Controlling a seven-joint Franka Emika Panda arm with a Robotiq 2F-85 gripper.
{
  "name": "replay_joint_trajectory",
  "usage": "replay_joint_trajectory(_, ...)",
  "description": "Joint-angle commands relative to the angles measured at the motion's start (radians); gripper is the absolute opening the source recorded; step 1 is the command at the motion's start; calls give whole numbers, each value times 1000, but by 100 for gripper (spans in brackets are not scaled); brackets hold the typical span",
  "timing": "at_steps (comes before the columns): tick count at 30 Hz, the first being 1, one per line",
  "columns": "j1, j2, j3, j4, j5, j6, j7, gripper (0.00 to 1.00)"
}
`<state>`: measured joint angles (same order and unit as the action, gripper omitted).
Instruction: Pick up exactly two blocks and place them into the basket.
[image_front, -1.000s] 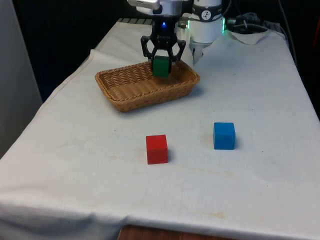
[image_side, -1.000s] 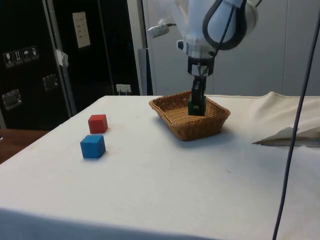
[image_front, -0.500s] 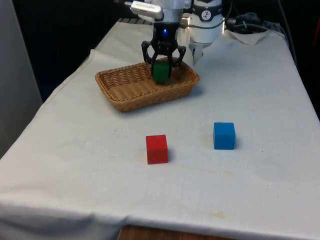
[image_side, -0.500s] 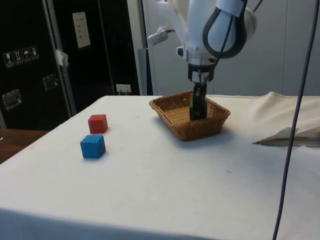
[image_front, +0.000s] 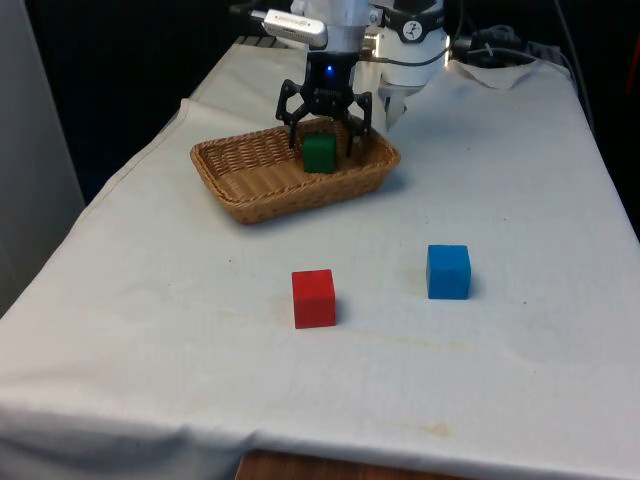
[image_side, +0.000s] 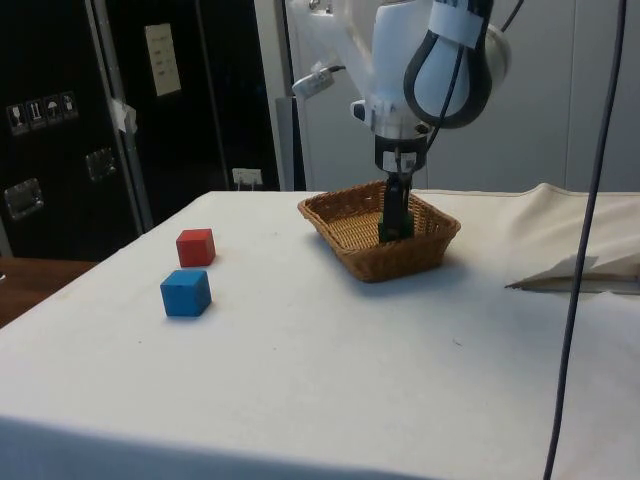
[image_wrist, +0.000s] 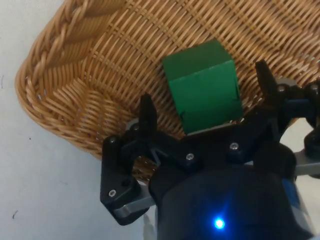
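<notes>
Having clamped the green block (image_front: 319, 154) earlier, the claw (image_front: 325, 142) now stands spread, block resting in the basket (image_front: 250, 190).

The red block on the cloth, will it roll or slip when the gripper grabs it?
The red block probably won't roll: it is a flat-faced cube sitting square on the cloth. Its parallel sides likely suit a firm pinch. It looks rigid, so squeezing shouldn't deform it.

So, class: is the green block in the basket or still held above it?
In the basket. The green block rests on the basket floor, with the open gripper fingers apart on either side.
</notes>
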<state>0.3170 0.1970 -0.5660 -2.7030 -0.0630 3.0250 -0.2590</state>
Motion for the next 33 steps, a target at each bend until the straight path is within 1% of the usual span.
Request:
replay_joint_trajectory(1, -4, -10, 8, -7, 6, 1, -4, 100)
replay_joint_trajectory(2, 0, 0, 0, 0, 0, 0, 0, 100)
replay_joint_trajectory(3, -4, -10, 8, -7, 6, 1, -4, 100)
replay_joint_trajectory(5, -4, -10, 7, -7, 6, 0, -4, 100)
replay_joint_trajectory(9, 4, -37, -18, -5, -12, -21, -1, 100)
replay_joint_trajectory(11, 5, -51, -25, -6, -17, -30, -1, 100)
replay_joint_trajectory(12, 0, -37, -8, -7, 0, -14, -4, 100)
replay_joint_trajectory(13, 5, -58, -28, -7, -19, -35, -2, 100)
replay_joint_trajectory(18, 2, -104, -37, -13, -28, -61, -4, 100)
replay_joint_trajectory(20, -2, -132, -39, -14, -32, -81, -4, 100)
replay_joint_trajectory(21, -2, -142, -39, -14, -33, -89, -4, 100)
replay_joint_trajectory(22, -1, -149, -27, -25, -4, -81, -19, 100)
replay_joint_trajectory(23, -3, -151, -39, -13, -34, -94, -5, 100)
replay_joint_trajectory(27, -6, -196, -33, -11, -37, -123, -3, 100)
replay_joint_trajectory(29, -5, -214, -28, -10, -36, -136, 0, 100)
replay_joint_trajectory(30, 0, -221, -26, -24, -7, -124, -22, 100)
replay_joint_trajectory(31, -5, -221, -25, -9, -36, -140, 1, 100)
replay_joint_trajectory(32, -6, -229, -21, -9, -36, -146, 2, 100)
replay_joint_trajectory(33, -4, -236, -16, -8, -34, -151, 5, 100)
